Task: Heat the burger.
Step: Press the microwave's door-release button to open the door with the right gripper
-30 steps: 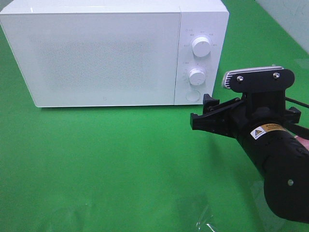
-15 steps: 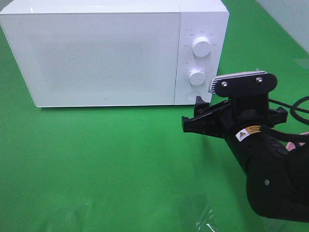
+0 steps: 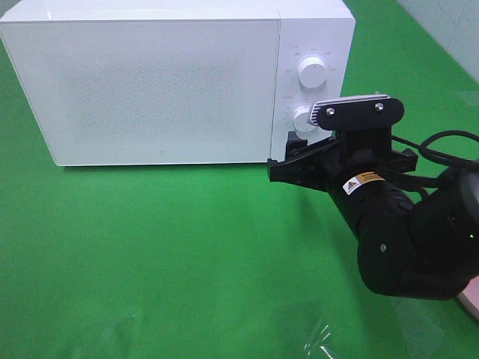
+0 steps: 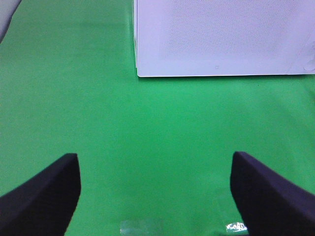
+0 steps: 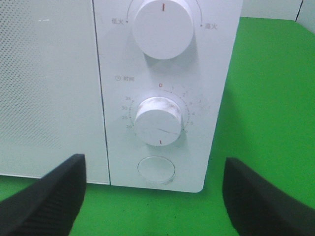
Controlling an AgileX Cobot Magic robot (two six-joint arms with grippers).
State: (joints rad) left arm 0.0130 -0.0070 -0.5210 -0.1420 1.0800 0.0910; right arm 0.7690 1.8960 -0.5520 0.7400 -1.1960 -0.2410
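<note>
The burger is out of view. The white microwave point(image 3: 157, 82) stands at the back with its door closed; its lower door corner shows in the left wrist view point(image 4: 216, 39). My right gripper point(image 3: 287, 155) is open and empty, close in front of the control panel, level with the timer knob point(image 5: 158, 121) and the round button point(image 5: 156, 169). The power knob point(image 5: 162, 22) sits above them. In the high view the arm covers part of the lower knob point(image 3: 301, 118). My left gripper point(image 4: 155, 157) is open over bare green cloth, well short of the microwave.
Green cloth point(image 3: 150, 247) covers the table. A scrap of clear film point(image 3: 322, 342) lies near the front edge. A pale pink edge point(image 3: 470, 295) peeks out behind my right arm at the far right. A white wall point(image 3: 449, 30) borders the back right.
My right arm has moved left and toward the microwave's control panel, bringing its open fingers in front of the lower knob and button. The left gripper has not moved.
</note>
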